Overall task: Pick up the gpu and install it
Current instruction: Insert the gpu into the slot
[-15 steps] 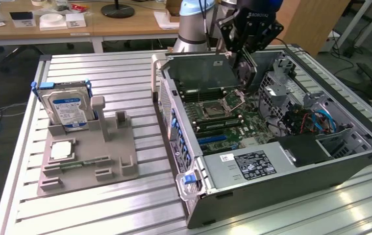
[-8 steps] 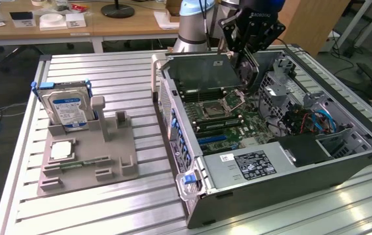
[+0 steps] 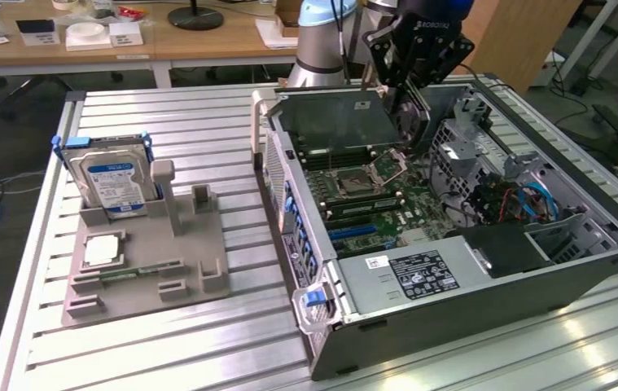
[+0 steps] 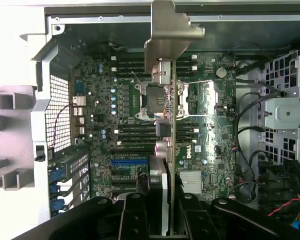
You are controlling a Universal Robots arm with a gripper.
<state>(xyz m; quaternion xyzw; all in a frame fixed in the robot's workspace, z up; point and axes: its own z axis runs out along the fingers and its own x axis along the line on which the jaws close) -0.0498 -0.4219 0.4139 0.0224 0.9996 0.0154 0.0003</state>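
Gripper [image 4: 161, 202]: jaws closed narrow on the gpu [image 4: 164, 131]. The card hangs edge-on between the fingers [image 4: 135, 217] with its metal bracket [image 4: 170, 35] at the far end. It is above the motherboard [image 4: 215, 135] and not seated.

Judgement: the step goes well only if the card stays plumb with no twist in the grip. Its long edge appears to run across the blue slot [image 4: 127, 162], so alignment looks unmade.

Room is tight. The CPU socket [image 4: 152, 100] lies beneath the card, and black cables [image 4: 250, 115] and the drive cage [image 4: 290, 110] crowd one flank.

In the exterior view the case [image 3: 287, 163] rim rises at nine o'clock of the gripper. Farther out at eight o'clock, well apart, stands the hard drive [image 3: 113, 175].
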